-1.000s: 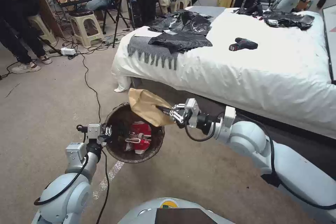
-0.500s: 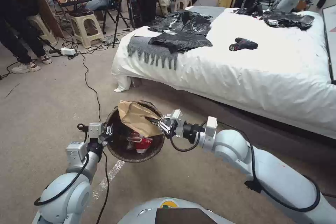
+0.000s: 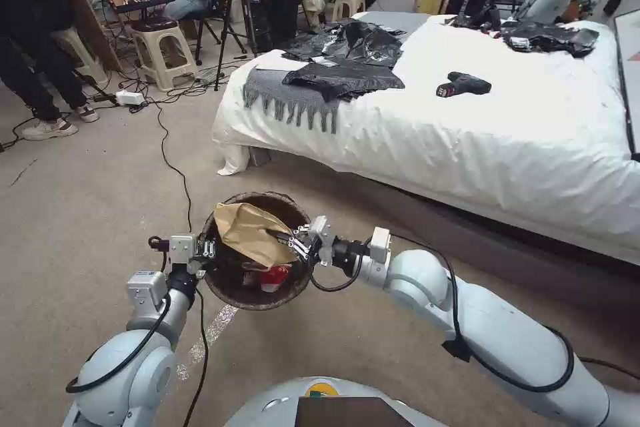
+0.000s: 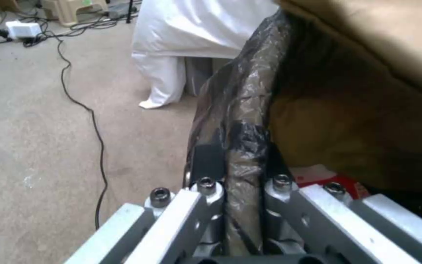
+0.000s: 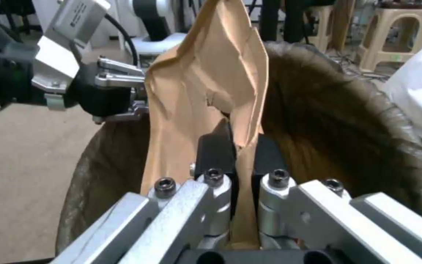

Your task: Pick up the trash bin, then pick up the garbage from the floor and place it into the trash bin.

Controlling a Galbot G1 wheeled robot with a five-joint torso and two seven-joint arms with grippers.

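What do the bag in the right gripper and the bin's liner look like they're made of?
Bag: likely matte brown paper, with sharp creases and a torn edge. Liner: apparently thin, glossy dark plastic film, wrinkled and translucent over the rim.

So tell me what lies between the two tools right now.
In the head view, the trash bin's open mouth and the brown paper bag lie between the left tool and right tool.

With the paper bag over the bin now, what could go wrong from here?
The crumpled brown paper bag, pinched by the right end effector, spans much of the bag-lined round bin and may catch on the rim. The left end effector grips only the rim's edge, so pushing could tilt the bin.
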